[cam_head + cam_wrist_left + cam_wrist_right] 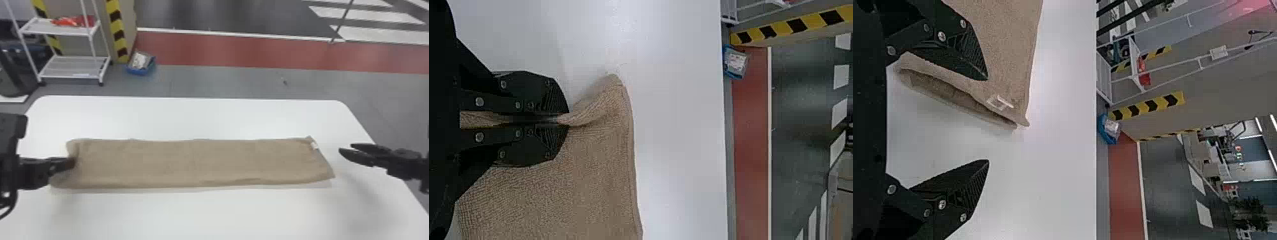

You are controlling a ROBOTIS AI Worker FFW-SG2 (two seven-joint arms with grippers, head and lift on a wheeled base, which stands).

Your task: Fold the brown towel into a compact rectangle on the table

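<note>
The brown towel (198,162) lies as a long strip, folded in layers, across the white table. At its left end my left gripper (71,163) is shut on the edge. In the left wrist view the left gripper (561,120) pinches a raised ridge of the towel (594,175) between its two fingers. My right gripper (344,151) stands open just off the towel's right end, holding nothing. The right wrist view has the right gripper (988,120) with fingers wide apart, near the end of the towel (998,45) where layered edges and a white tag (999,102) show.
The white table (204,118) has bare surface behind and in front of the towel. Beyond its far edge stand a white shelf rack (70,67) and a blue bin (140,65) on the floor.
</note>
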